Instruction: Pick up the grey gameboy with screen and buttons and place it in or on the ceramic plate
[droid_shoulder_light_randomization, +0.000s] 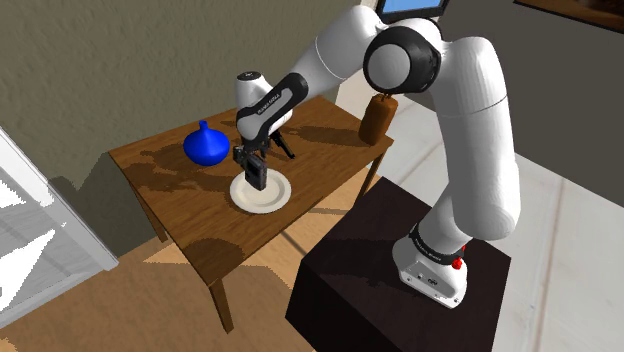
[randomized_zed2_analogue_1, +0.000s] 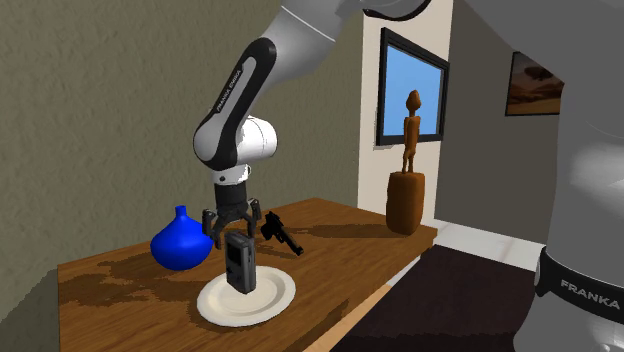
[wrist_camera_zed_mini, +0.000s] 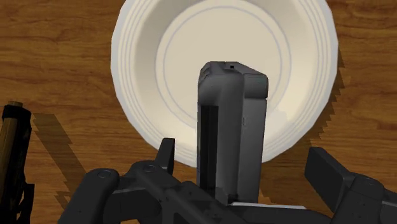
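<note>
A dark grey gameboy (randomized_zed2_analogue_1: 240, 262) stands almost upright with its lower end over the middle of the white plate (randomized_zed2_analogue_1: 275, 300). In the wrist view the gameboy (wrist_camera_zed_mini: 232, 127) rises between my two black fingers (wrist_camera_zed_mini: 167, 153), and a gap shows on each side of it. My gripper (randomized_zed2_analogue_1: 232, 225) is open just above the plate, its fingers spread to either side of the gameboy's top. From the shoulder view the gripper (droid_shoulder_light_randomization: 250, 158) hangs over the plate (droid_shoulder_light_randomization: 280, 198) with the gameboy (droid_shoulder_light_randomization: 254, 173) under it. The plate (wrist_camera_zed_mini: 159, 63) lies on the wooden table (droid_shoulder_light_randomization: 330, 150).
A blue vase (randomized_zed2_analogue_1: 181, 243) stands close behind the plate, toward the shoulder view's left. A small black gun-shaped object (randomized_zed2_analogue_1: 282, 233) lies just beyond the plate. A brown wooden figurine (randomized_zed2_analogue_1: 407, 195) stands at the table's far corner. The table's front edge (droid_shoulder_light_randomization: 250, 255) is near the plate.
</note>
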